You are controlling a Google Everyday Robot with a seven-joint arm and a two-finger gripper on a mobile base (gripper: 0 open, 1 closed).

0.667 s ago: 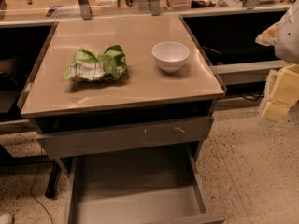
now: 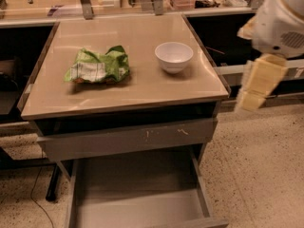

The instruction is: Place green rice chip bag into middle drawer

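Nearest, the wide grey metal middle drawer [image 2: 137, 186] stands pulled out, below a grey drawer front with small pale scratch marks [image 2: 128, 139]. On the beige cabinet top [image 2: 142, 91], the crumpled foil green rice chip bag [image 2: 98, 66] lies toward the left edge, apart from a round white bowl [image 2: 174, 56] nearer the right edge. The cream-coloured gripper [image 2: 256, 84] hangs beyond the right edge over the speckled floor [image 2: 266, 165]; its fingers are apart.
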